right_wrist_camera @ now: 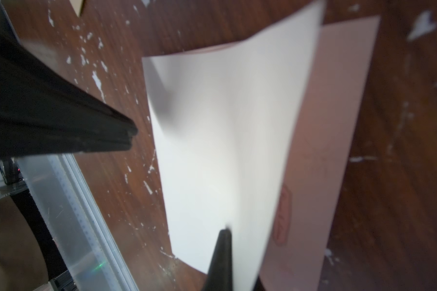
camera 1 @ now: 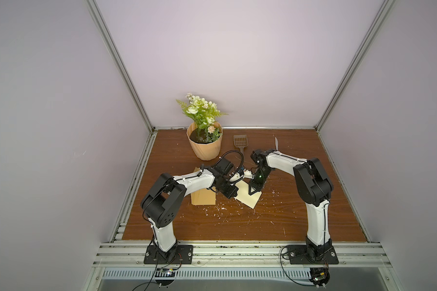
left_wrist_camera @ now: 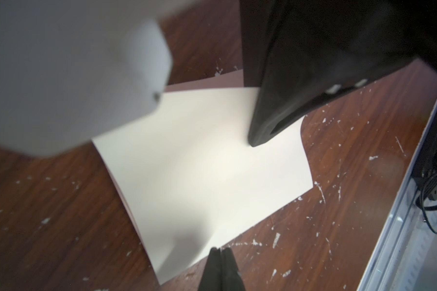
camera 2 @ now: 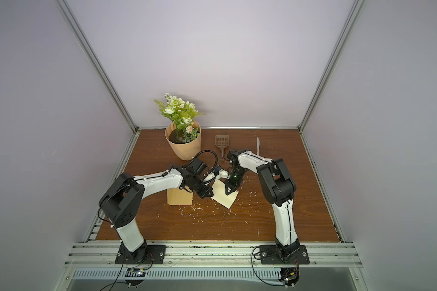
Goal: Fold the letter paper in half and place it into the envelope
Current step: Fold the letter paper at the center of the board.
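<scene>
The folded letter paper is shown on the table in both top views, the envelope at its nine o'clock. The right gripper, clenched, pinches the sheet's upper leaf. The left gripper, likewise clenched, is poised at its edge. Most clearly in the right wrist view is a pinkish under-leaf revealed, its reddish mark unreadable.

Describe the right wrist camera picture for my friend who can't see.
A pale cream letter paper lies folded on a white-flecked brown table, a pinkish layer peeking out beneath it. The right gripper, shut, pinches the paper's upper leaf; the shut left gripper points at its edge.
</scene>
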Available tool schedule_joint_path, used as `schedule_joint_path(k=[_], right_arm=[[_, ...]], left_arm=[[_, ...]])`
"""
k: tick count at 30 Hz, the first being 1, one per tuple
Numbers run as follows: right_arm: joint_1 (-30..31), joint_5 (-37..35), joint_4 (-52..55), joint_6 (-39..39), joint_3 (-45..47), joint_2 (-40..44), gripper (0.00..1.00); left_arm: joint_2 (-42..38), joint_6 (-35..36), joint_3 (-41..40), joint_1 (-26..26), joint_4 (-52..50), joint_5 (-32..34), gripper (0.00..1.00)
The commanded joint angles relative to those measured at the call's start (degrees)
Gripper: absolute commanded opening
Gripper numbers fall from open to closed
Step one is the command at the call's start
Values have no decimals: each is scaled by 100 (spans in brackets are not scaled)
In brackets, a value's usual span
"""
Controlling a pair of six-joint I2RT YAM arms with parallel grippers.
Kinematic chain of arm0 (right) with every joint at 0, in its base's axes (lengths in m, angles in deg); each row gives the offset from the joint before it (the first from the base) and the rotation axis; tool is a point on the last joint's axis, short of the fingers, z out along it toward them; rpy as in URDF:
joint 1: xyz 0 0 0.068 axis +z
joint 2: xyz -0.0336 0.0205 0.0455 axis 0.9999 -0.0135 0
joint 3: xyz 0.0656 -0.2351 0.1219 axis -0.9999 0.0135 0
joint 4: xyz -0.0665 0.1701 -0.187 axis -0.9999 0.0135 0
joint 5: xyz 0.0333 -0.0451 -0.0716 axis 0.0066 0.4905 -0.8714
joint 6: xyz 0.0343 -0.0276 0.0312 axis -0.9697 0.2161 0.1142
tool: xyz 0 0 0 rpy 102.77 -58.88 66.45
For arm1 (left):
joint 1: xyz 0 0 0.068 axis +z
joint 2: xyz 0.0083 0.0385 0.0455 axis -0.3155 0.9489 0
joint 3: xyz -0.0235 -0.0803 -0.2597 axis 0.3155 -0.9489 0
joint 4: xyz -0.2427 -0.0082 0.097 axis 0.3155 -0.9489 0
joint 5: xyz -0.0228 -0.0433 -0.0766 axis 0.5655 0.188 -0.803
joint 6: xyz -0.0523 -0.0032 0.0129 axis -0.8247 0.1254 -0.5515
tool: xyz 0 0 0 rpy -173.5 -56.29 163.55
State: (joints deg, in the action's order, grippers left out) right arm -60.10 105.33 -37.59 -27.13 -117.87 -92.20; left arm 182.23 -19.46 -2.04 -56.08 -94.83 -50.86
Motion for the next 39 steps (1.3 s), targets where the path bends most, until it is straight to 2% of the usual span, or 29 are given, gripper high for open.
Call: schedule_joint_path(k=[1, 16, 31, 35, 39], right_arm=[[-12, -98, 69, -41, 73, -44, 0], [-13, -112, 100, -32, 7, -122, 0], [-12, -91, 138, -14, -45, -174, 0], [-16, -129, 96, -52, -37, -159, 12], [-21, -154, 60, -89, -19, -153, 29]], left_arm=[[110, 38, 17, 88, 64, 127, 0], [261, 69, -119, 209, 140, 219, 0], [530, 15, -242, 210, 123, 716, 0], [504, 12, -324, 209, 86, 747, 0], [480, 17, -423, 209, 27, 817, 0]])
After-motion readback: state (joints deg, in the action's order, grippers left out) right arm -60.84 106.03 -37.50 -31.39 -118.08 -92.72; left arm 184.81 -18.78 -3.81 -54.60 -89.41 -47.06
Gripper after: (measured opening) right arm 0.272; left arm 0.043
